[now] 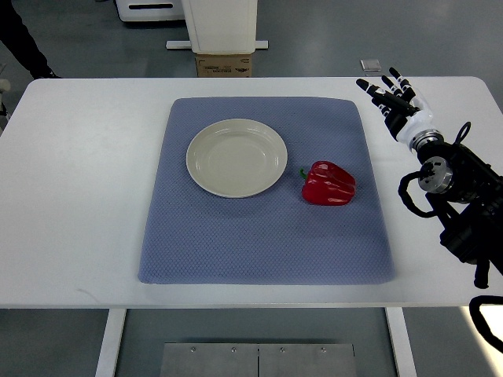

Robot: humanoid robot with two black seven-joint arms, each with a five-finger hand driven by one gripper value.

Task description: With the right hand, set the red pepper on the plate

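One camera only, perched high on the robot's own side, looking steeply down across the whole white surface point(78, 196), floor visible beyond

Between your right hand point(391, 98) and the red pepper point(328, 183) you have bare bench point(440, 259) and open blue mat point(267, 236), with nothing standing between them. From the pepper to the plate point(236, 157) just beside it, the mat strip is clear. The plate's rim is the only raised edge you cross.
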